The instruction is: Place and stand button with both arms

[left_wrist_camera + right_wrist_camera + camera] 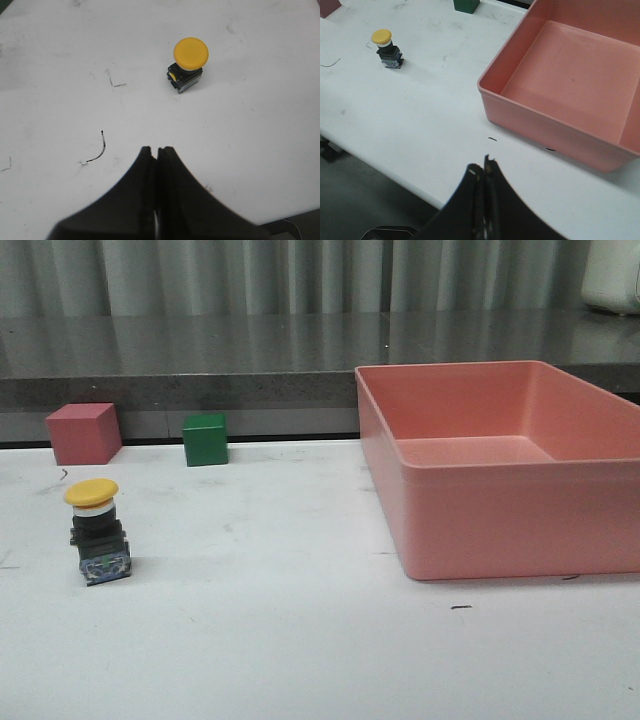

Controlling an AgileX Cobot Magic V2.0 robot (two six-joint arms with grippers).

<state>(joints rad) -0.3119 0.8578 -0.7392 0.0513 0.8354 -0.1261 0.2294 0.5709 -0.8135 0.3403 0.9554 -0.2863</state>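
A: What is there, biggest first?

B: One white desk (300, 640), scuffed with a few dark marks. On its right side sits one pink bin (500, 520), open-topped, nothing showing inside it.

A: And the smaller things?

B: Two cubes at the far edge of the desk: one pink cube (83, 433) at far left and one green cube (205, 440) a little to its right, apart from each other. Then one button (96, 530).

A: Where is the button?

B: On the left side of the desk, nearer than the pink cube and well apart from the bin. It stands upright on its bluish base, yellow cap on top, touching nothing else.

A: The grippers?

B: Two, each seen only from its own wrist camera. The left gripper (157, 150) has its fingers pressed together, with nothing between them; it is over bare desk, near the button but apart from it. The right gripper (484, 167) also has its fingers pressed together and holds nothing; it is above the near desk edge, in front of the bin.
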